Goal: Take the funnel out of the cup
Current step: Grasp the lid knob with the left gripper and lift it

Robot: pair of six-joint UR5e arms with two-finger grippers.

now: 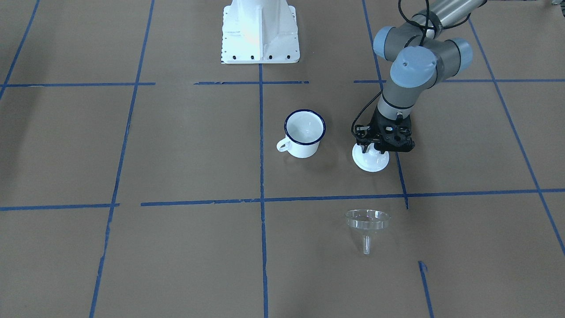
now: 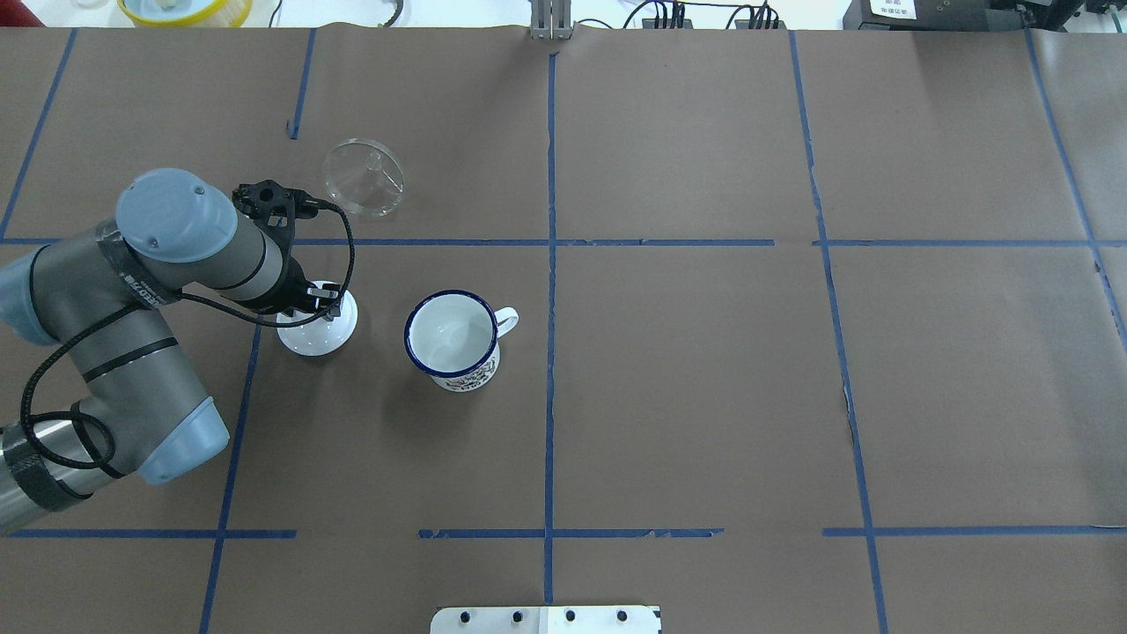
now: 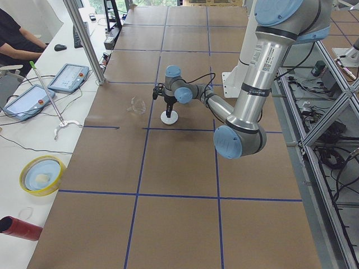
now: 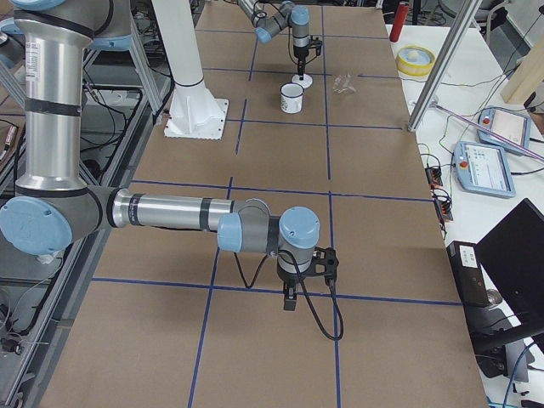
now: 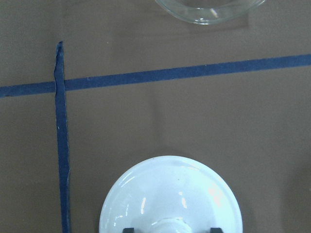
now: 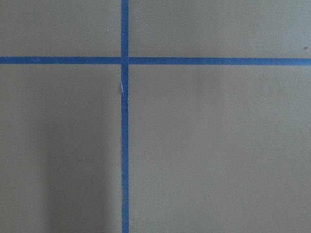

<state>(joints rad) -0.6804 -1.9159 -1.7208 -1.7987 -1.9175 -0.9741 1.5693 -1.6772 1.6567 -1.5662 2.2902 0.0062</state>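
The clear funnel [image 1: 367,221] lies on the brown table by itself, apart from the cup; it also shows in the overhead view [image 2: 364,176] and at the top edge of the left wrist view [image 5: 209,9]. The white mug with a dark blue rim [image 1: 304,132] [image 2: 453,339] stands upright with nothing inside. My left gripper [image 1: 383,145] [image 2: 313,304] is low over a white domed lid [image 1: 371,162] [image 5: 170,194]. Its fingertips [image 5: 127,230] stand either side of the knob with a gap, open. My right gripper [image 4: 289,299] hangs over bare table far from these things; I cannot tell its state.
A white stand is behind the mug. Blue tape lines [image 1: 261,176] cross the brown paper. A yellow bowl [image 3: 42,175], a red can [image 3: 19,228] and a metal post [image 3: 84,39] are at the table's far side, where a person sits.
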